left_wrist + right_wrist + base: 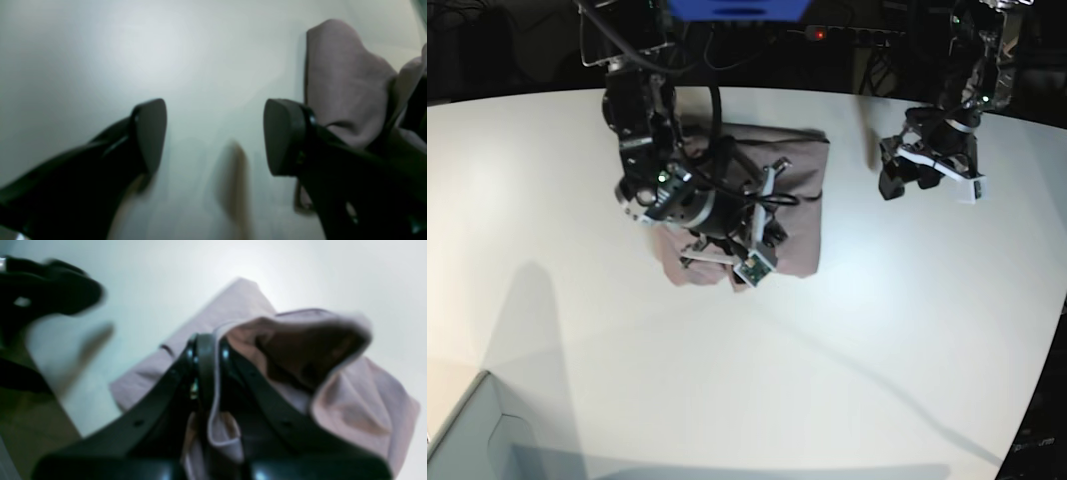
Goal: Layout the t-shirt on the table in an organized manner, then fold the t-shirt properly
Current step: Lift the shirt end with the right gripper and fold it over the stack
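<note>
- One t-shirt (792,200) — bunched on the table (577,200), far side.
- Two claws: right claw (206,350) clamped on the t-shirt's edge; left claw (215,136) spread apart — empty, beside the shirt.

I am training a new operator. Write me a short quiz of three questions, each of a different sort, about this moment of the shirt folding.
1. True or false: the left gripper holds cloth.
2. Which gripper is shut on the t-shirt? A) left B) right C) both
3. Fill in: the t-shirt lies in a bunched heap on the white ____.

Key:
1. False. Its jaws stand open over the bare table, beside the cloth.
2. B. The right gripper pinches a hem of the shirt.
3. table
</note>
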